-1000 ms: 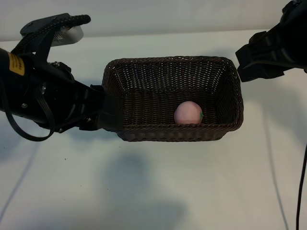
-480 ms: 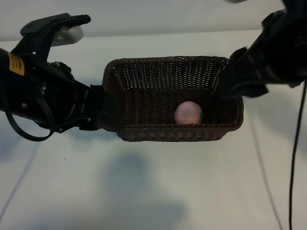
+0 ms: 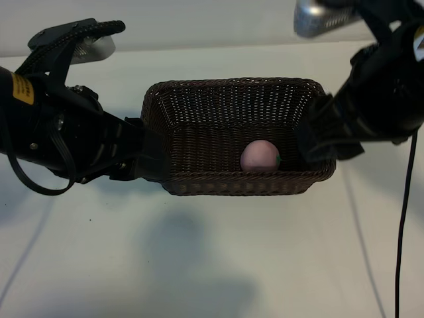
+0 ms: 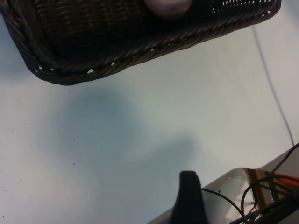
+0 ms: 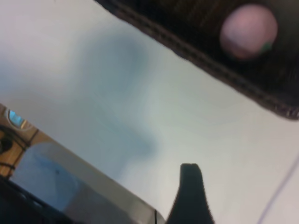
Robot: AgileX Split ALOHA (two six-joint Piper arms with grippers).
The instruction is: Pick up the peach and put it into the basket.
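The dark brown wicker basket [image 3: 232,85] stands mid-table, and the pale pink peach [image 3: 259,156] lies inside it against the near wall, right of centre. My left gripper [image 3: 147,154] is at the basket's left end, high above the table. My right gripper [image 3: 319,136] hangs at the basket's right end, over its corner. In the left wrist view one black finger [image 4: 189,196] shows over bare table, apart from the basket [image 4: 140,51] and the peach [image 4: 167,5]. The right wrist view likewise shows one finger [image 5: 190,196], the basket [image 5: 205,52] and the peach [image 5: 247,30]. Both grippers are open and hold nothing.
White tabletop [image 3: 212,265] stretches in front of the basket, with soft shadows on it. A black cable [image 3: 401,218] hangs from the right arm at the right edge. A table edge with wiring [image 4: 261,186] shows in the left wrist view.
The right arm has swung down and inward from the far right to the basket's right end. The left arm, basket and peach have not moved.
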